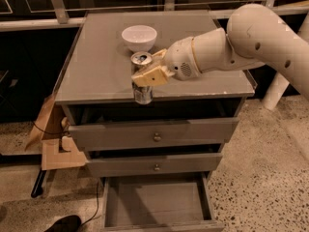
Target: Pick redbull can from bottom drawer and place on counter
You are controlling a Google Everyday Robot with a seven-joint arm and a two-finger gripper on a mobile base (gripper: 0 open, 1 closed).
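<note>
My gripper [145,76] is shut on the redbull can [142,91], a slim silver can with a pull-tab top. It holds the can upright over the front edge of the counter [96,76], in front of the white bowl. The can's lower part hangs in front of the counter's front edge. The bottom drawer [157,204] stands pulled open below, its grey floor bare. The orange is hidden behind my arm.
A white bowl [139,36] sits at the back middle of the counter. Two knobbed drawers [154,135] sit slightly ajar above the bottom one. A cardboard box [55,146] lies on the floor at the left. A dark shoe [63,224] is at the bottom left.
</note>
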